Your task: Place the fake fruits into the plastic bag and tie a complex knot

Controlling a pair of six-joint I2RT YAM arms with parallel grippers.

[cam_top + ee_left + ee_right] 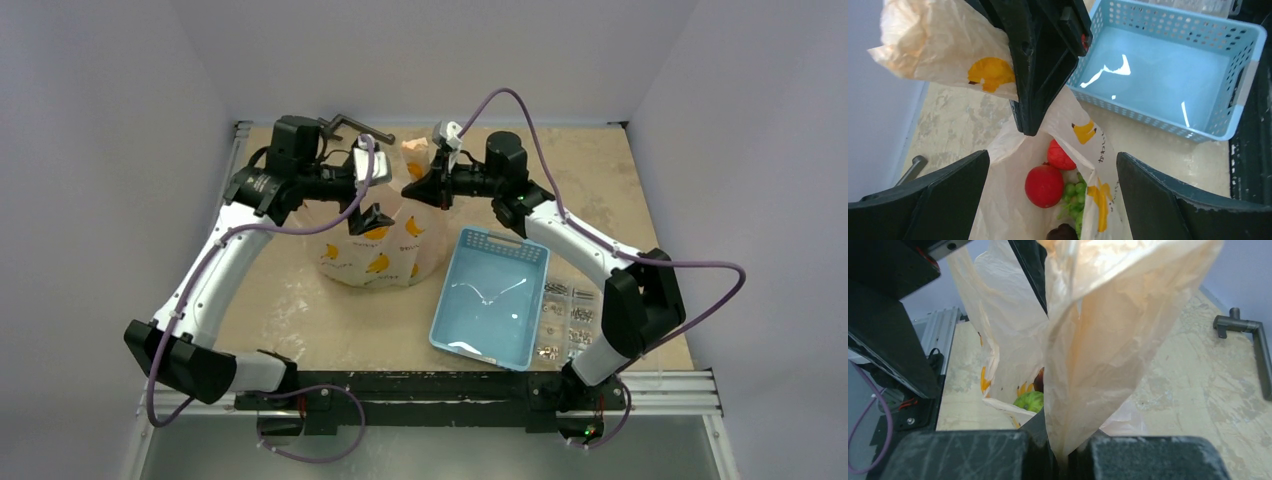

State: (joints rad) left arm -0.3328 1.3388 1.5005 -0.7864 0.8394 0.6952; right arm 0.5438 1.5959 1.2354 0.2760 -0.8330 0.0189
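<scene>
Right, plastic bag [385, 262] sat mid-counter [300, 320], basket [490, 300] at its 3 o'clock; fake fruits [1044, 185] lay inside the bag; right fingers [973, 455] clamped on its raised handle; left fingers [938, 200] spread wide over the mouth, gripping nothing.

Both arms are built the same. The left arm [215, 275] and right arm [585, 245] have glossy white rounded shells on the long links, with chunky black housings at every joint. A thin purple cable [505, 91] loops loosely off each one. The left gripper [1052, 156] and right gripper [1068, 452] are matte black plastic, and the blocky fingers [963, 456] are pretty scuffed, with pale scratches all over. There's also a small whitish camera box [447, 133] on each wrist.
</scene>
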